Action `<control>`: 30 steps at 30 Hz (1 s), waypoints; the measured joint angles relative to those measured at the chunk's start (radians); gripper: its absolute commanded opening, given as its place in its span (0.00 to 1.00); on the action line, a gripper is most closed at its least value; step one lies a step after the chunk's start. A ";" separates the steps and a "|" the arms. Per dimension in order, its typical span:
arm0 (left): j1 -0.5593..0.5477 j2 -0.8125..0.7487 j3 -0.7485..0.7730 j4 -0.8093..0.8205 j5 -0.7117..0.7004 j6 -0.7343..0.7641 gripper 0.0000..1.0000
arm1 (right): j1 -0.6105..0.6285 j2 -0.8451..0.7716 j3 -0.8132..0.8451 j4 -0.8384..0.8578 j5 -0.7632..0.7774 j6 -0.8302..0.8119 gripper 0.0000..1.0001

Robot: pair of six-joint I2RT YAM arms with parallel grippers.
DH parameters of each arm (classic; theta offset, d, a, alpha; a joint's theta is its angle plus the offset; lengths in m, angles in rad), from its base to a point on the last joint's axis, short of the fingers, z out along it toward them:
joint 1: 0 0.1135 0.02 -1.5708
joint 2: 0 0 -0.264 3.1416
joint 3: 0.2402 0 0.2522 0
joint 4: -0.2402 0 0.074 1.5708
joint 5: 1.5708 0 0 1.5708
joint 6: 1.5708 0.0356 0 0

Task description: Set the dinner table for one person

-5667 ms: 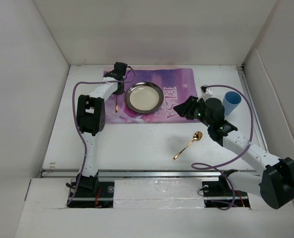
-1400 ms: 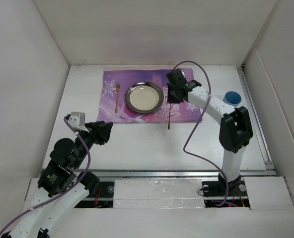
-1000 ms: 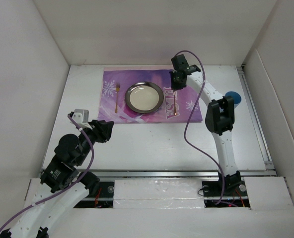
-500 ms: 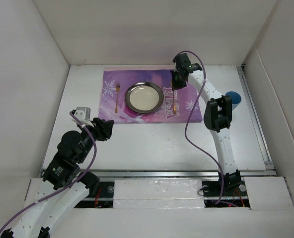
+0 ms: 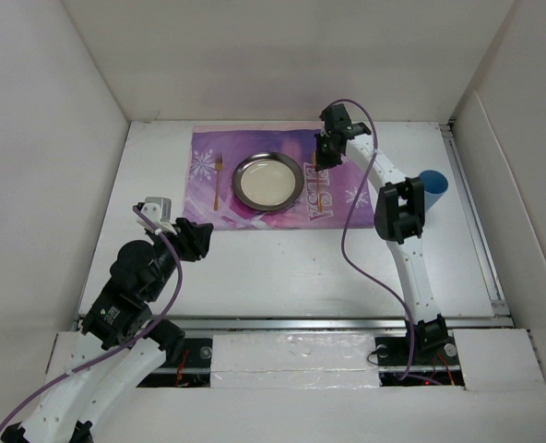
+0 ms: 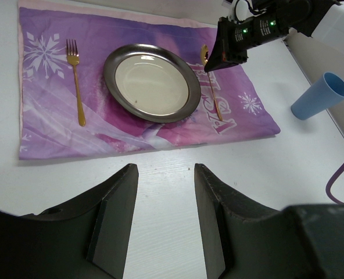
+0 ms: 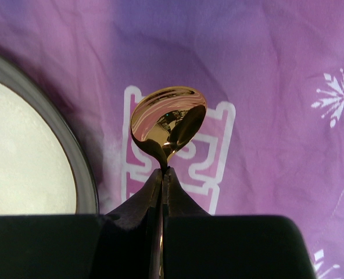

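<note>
Right gripper [image 7: 162,174] is clamped shut on the gold spoon [image 7: 169,122] at its neck, just right of the plate [image 6: 109,75], over the placemat [image 6: 56,133] on the dinner table [image 6: 288,163]. Spoon's long axis runs near–far, bowl far (mat contact unclear). Left gripper [image 6: 163,171] hangs half-open, empty, well apart; the right arm is nearer.

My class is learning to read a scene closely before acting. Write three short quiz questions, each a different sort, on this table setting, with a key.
1. True or false: the thin gold fork lies on the purple snowflake placemat, beside the round steel plate.
2. What does the right gripper hold? A: the shiny gold spoon. B: a steel knife. C: nothing.
3. Fill in: the left gripper stands ____, holding nothing.
Key: 1 true; 2 A; 3 open.
</note>
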 measured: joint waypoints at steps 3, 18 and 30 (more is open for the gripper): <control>0.000 0.005 0.000 0.000 0.000 0.000 0.40 | 0.000 0.017 0.018 0.016 0.000 0.008 0.00; 0.000 0.006 0.000 0.000 0.000 0.000 0.40 | 0.000 -0.055 -0.122 0.142 0.036 0.049 0.51; 0.000 0.003 0.000 0.001 0.009 0.000 0.40 | -0.160 -0.975 -0.941 0.532 0.242 0.150 0.22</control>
